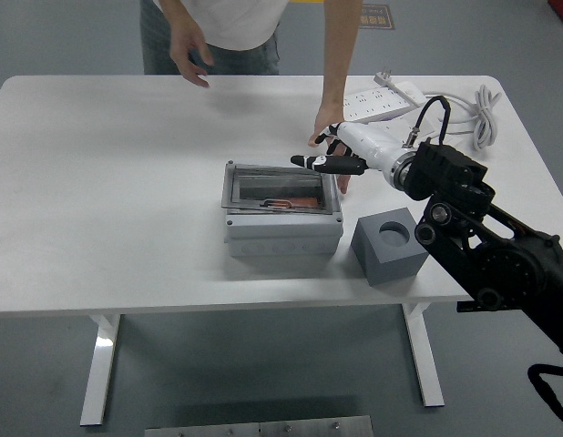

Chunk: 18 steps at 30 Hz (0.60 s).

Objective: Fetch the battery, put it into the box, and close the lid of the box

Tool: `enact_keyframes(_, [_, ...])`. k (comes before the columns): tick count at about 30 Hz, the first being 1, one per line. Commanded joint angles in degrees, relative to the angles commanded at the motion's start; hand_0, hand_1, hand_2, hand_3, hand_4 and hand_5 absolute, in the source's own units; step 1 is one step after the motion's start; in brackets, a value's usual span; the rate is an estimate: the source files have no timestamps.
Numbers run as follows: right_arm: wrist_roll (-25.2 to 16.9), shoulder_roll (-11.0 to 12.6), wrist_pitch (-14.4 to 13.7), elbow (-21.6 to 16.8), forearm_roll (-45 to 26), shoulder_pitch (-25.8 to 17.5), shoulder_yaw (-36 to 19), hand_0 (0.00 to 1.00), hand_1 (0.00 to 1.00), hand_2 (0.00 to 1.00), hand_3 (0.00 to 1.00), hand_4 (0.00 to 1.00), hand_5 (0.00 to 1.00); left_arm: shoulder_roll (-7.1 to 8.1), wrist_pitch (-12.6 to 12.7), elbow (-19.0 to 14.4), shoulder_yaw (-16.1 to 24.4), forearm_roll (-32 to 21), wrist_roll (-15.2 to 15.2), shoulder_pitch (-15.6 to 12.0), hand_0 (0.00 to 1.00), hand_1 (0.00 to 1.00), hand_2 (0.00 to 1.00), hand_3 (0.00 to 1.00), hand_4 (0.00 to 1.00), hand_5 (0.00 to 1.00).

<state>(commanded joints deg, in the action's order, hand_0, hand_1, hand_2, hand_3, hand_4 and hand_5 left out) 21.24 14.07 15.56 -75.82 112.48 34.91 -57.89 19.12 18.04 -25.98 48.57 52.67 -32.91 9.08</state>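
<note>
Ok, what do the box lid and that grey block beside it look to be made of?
The lid looks like clear, glossy plastic in a grey frame: the orange battery shows through it, with glare. The grey block looks like matte foam or plastic, uniformly dull, with a round hole on top; I can't tell which.

One box [283, 218], one battery [283, 202], one grey block [388, 246], two power strips [383, 102].

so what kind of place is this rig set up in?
Likely a robotics lab or test workspace: a white table on a bare grey floor, power strips with a coiled cable, and a person standing opposite the robot's right hand.
</note>
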Motion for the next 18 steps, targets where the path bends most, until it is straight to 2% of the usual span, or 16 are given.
enact_keyframes(4, [1.35,1.18,2.16,-3.15,1.36,-2.74,-4.3,0.557,0.509,0.688,0.786,0.998,0.998,-0.07,0.08,0.01,-0.12,-0.23,0.09,-0.12,0.622,0.691,0.57,0.564,0.539,0.002])
enact_keyframes(5, [1.09,1.36,2.21,-3.76,1.56,-3.63,-5.38,0.501,0.495,0.678,0.759,0.998,0.998,-0.11,0.09,0.02,-0.14,-0.27,0.11,-0.14,0.621,0.691,0.57,0.565,0.537,0.002])
enact_keyframes(7, [-0.09,1.5,1.85,-4.58,1.93,-5.34,-7.57,0.501,0.495,0.678,0.759,0.998,0.998,-0.19,0.12,0.03,-0.2,-0.37,0.18,-0.19,0.621,0.691,0.57,0.565,0.537,0.002])
enact_keyframes(12, [-5.9,0.93,-3.02,-5.26,1.23,-10.59,-13.93,0.486,0.493,0.664,0.744,0.998,0.998,-0.47,0.18,0.06,-0.4,-0.65,0.35,-0.34,0.622,0.691,0.57,0.565,0.536,0.002])
enact_keyframes(15, [-10.59,-0.13,-7.37,-4.56,-2.21,-14.03,-17.85,0.486,0.493,0.664,0.744,0.998,0.998,-0.61,0.21,0.08,-0.46,-0.75,0.43,-0.42,0.622,0.691,0.57,0.565,0.536,0.002])
enact_keyframes(16, [-12.55,-0.47,-9.05,-4.08,-3.9,-15.19,-19.12,0.487,0.49,0.645,0.709,0.925,0.94,-0.68,0.23,0.08,-0.48,-0.8,0.45,-0.44,0.622,0.691,0.57,0.565,0.535,0.002])
enact_keyframes(18, [-16.06,-0.88,-11.88,-3.16,-7.18,-17.05,-21.01,0.487,0.49,0.645,0.709,0.925,0.94,-0.77,0.25,0.09,-0.59,-0.97,0.54,-0.48,0.622,0.691,0.57,0.565,0.535,0.002])
